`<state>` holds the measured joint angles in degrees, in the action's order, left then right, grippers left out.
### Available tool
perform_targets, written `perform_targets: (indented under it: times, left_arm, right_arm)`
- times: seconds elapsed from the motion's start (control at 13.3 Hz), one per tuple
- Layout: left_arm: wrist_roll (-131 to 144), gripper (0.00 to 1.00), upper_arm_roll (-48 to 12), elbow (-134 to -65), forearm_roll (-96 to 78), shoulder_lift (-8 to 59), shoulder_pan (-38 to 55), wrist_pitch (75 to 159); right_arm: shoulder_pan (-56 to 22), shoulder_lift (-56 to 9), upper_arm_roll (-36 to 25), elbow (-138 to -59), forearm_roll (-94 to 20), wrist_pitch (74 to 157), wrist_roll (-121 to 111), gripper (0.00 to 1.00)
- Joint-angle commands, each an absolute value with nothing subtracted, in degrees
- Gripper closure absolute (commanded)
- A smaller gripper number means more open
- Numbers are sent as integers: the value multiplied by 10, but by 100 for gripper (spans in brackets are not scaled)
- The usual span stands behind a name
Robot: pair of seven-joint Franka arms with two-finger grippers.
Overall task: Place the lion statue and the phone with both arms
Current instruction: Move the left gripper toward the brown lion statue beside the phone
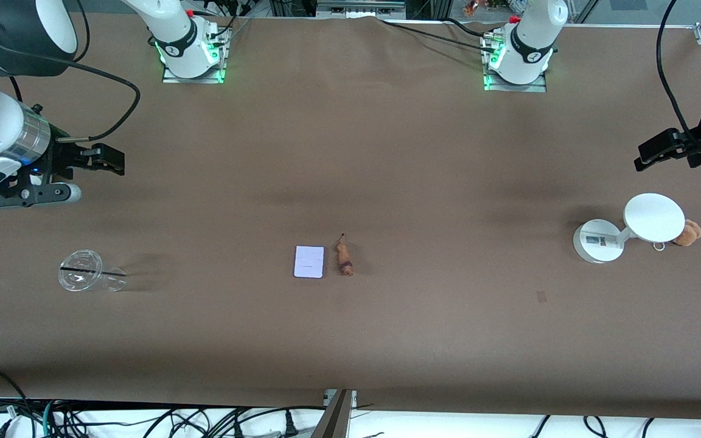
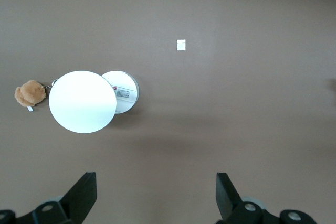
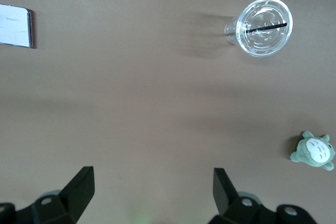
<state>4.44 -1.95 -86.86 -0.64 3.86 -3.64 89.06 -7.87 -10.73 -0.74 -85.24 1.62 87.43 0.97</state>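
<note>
The phone (image 1: 309,261) lies flat, face up, mid-counter, with the lion statue (image 1: 344,258) just beside it toward the left arm's end, close but apparently not touching. Neither is held. The right pincer (image 1: 106,159) hangs over bare counter (image 1: 387,152) at the right arm's end, fingers spread wide and empty; the left pincer (image 1: 652,155) hangs near the white disc stand (image 1: 627,227) at the left arm's end, likewise wide open and empty.

The main risk is the tight spacing: a pincer closing on the phone could nudge the little statue, or the two arms could crowd each other reaching for neighbours. The phone also lies flush on the counter, so fingers may slide over its thin edges rather than grip.

The only container is a clear lidded cup (image 1: 87,272) with a dark straw on its lid, standing near the right arm's end; it looks empty, though its transparency makes that uncertain. A tan plush (image 1: 687,233) sits beside the stand, a grey-green plush (image 3: 313,150) elsewhere.
</note>
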Motion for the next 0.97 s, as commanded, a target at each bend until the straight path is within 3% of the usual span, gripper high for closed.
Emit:
perform_targets:
  times: [0.0,0.45,0.9]
  left_arm:
    - [58,0,-25,-875,-14,41,-38,917]
    - [235,0,-83,-875,-15,120,-10,1004]
    - [314,0,-85,-875,19,226,68,1084]
  right_arm:
    - [-76,-108,-8,-853,9,877,2,0]
    - [-76,-113,-8,-853,10,877,2,0]
    - [-76,-119,-8,-853,14,877,3,0]
